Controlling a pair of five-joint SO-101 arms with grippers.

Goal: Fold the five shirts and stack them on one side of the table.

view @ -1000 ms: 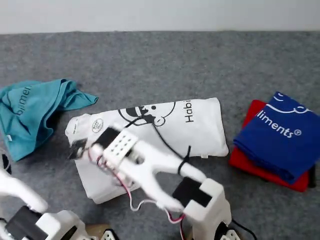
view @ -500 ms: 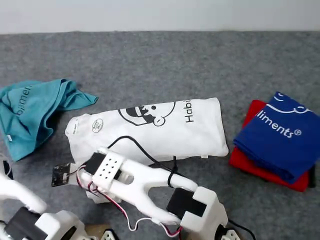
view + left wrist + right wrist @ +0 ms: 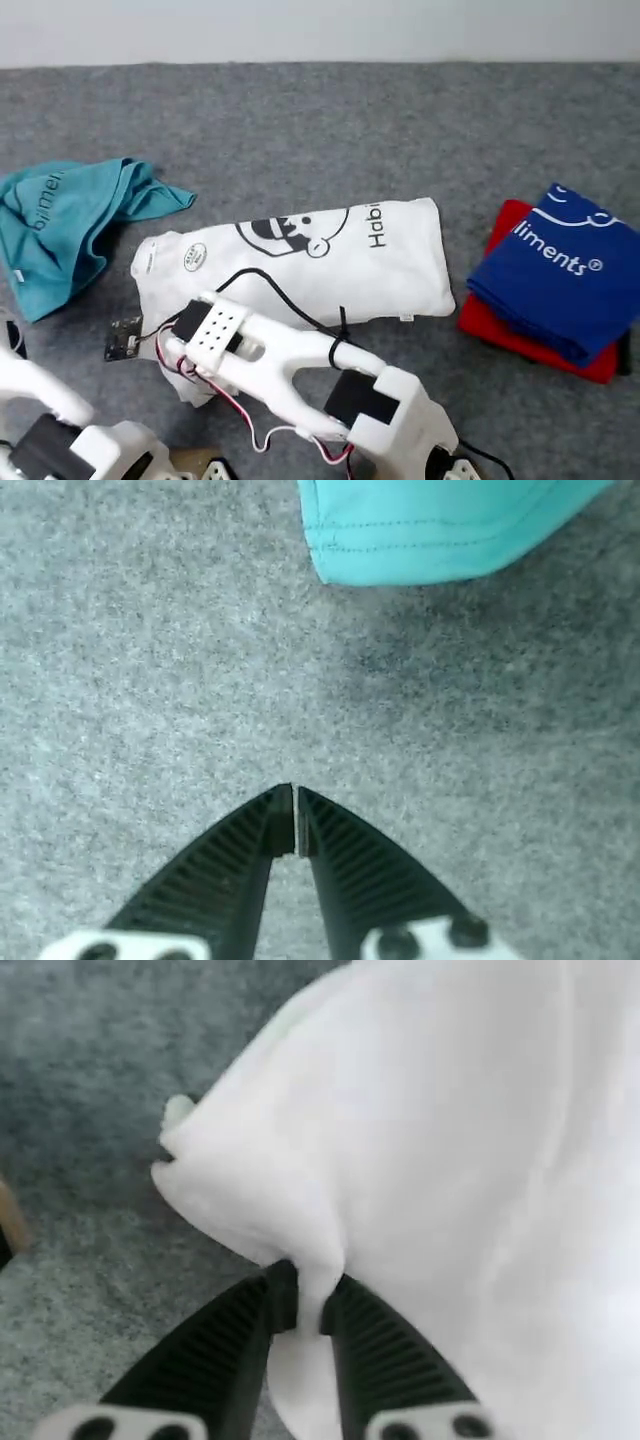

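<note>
Grey felt tabletop (image 3: 330, 120) carried the white shirt (image 3: 340, 255) at centre frame; the right gripper (image 3: 308, 1310) had swung down to its lower-left edge and pinched a fold of cloth, likely starting another fold. The left gripper (image 3: 295, 825) sat closed, empty, near the teal shirt (image 3: 440, 525).

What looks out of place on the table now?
The teal shirt lies crumpled, unfolded, at the left, far from the folded blue shirt on the red shirt at right. The white shirt lies askew, a corner pinched in the right gripper.
</note>
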